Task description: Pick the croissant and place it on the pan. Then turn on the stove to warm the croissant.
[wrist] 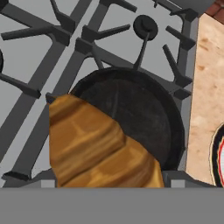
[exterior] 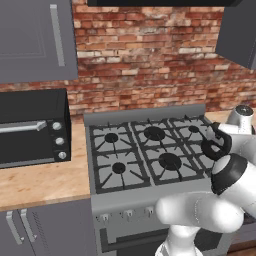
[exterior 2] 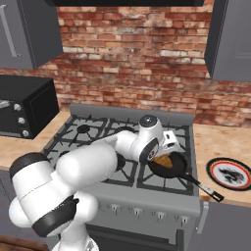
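Observation:
The croissant (wrist: 94, 146), golden-brown and ridged, sits close under the hand camera and hides the fingertips. It hangs over the near rim of the black pan (wrist: 140, 113). From the right base camera, my gripper (exterior 2: 165, 155) points down, shut on the croissant (exterior 2: 163, 161), just above the pan (exterior 2: 171, 166) on the front right burner of the stove (exterior 2: 88, 137). The pan's long handle (exterior 2: 203, 188) points toward the front right. Small knobs (exterior 2: 136, 211) line the range's front. In the left base view my own arm covers the right side of the stove (exterior: 125, 150).
A red-rimmed plate (exterior 2: 229, 174) lies on the wooden counter right of the range, its edge showing in the hand view too (wrist: 218, 148). A black toaster oven (exterior: 32, 127) stands on the left counter. Grey cabinets hang above, against a brick wall.

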{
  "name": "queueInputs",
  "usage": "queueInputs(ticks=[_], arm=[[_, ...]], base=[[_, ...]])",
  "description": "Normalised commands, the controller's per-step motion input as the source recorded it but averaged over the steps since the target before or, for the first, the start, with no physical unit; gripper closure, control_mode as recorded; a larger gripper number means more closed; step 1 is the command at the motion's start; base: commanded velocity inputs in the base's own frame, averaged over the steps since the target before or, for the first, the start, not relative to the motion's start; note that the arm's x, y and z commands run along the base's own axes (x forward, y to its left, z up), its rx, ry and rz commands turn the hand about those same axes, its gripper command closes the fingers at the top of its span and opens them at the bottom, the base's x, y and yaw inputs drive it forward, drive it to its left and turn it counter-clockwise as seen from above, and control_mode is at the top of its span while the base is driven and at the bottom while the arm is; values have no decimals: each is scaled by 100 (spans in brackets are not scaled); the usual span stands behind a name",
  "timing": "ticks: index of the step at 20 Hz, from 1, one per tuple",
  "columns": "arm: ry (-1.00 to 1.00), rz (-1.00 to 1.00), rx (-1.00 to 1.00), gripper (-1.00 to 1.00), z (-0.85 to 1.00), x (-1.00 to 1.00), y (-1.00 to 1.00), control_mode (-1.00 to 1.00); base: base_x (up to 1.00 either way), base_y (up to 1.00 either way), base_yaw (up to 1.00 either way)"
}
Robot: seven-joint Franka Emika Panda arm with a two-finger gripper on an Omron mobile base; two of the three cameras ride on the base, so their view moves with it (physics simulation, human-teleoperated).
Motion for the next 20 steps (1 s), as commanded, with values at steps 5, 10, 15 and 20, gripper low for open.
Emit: queueInputs(ticks=[5,10,15,20], arm=[[0,0,0,100,-17,27,-11,-100],[0,0,0,100,-16,28,-15,-100],[0,0,0,100,-13,17,-23,-100],[0,0,0,100,-8,3,-13,-100]], base=[[0,0,0],[0,0,0],[0,0,0],[0,0,0]])
